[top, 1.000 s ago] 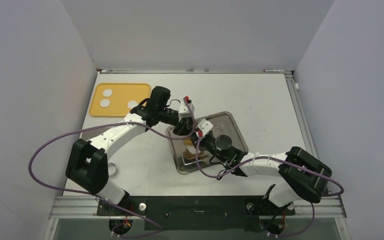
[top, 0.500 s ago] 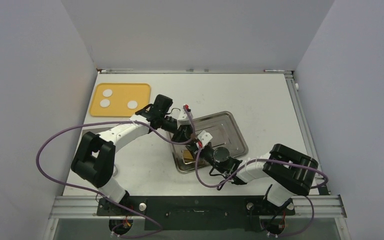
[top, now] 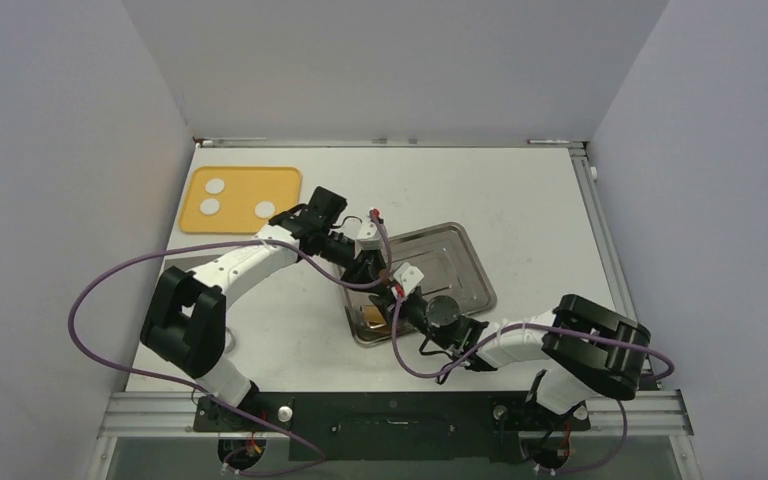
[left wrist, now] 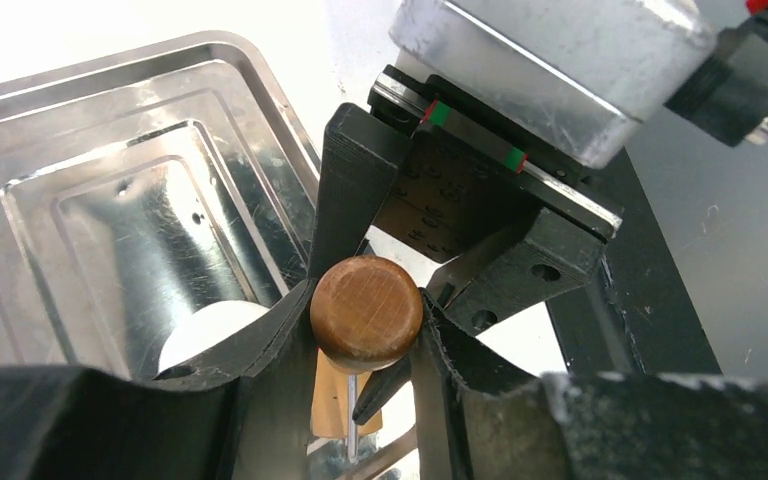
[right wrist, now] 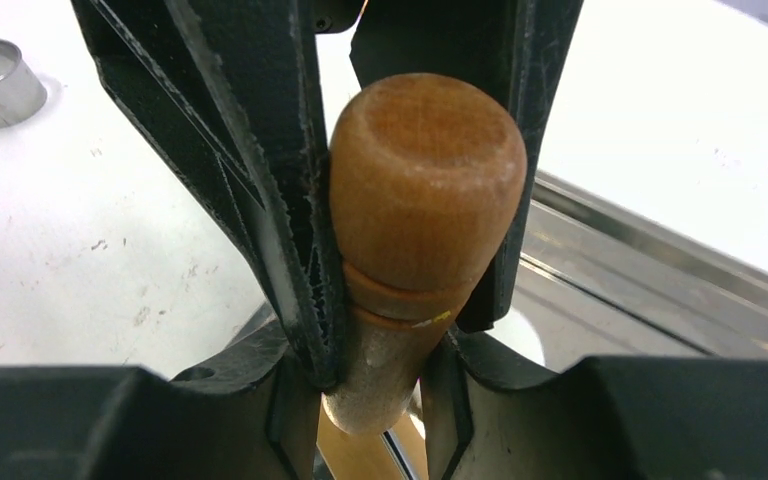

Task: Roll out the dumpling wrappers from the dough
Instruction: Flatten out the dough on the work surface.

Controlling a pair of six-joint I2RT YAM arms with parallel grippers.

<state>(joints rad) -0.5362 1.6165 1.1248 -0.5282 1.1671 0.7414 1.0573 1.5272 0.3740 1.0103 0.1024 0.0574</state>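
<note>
White table [top: 520, 190], steel tray [left wrist: 110, 130] — left fingers [left wrist: 260, 345], right fingers [right wrist: 260, 370] tight on rolling pin [right wrist: 425, 190] above dough [left wrist: 205, 330]

Pretty clearly a robotics lab test cell, not anyone's kitchen. The white table [top: 520, 190] is boxed in on three sides by plain grey panels [top: 60, 200]. An aluminium rail [top: 400, 410] runs along its near edge, where the left arm [top: 240, 265] and right arm [top: 520, 340] are bolted down, purple cables [top: 90, 300] looping off them. The only kitchen-ish bits on the table are a metal tray [top: 460, 265] with the dough in it, a wooden rolling pin [left wrist: 366, 310], a metal ring, and a yellow tray [top: 240, 190] at the far left corner with white discs [top: 215, 185] on it.
</note>
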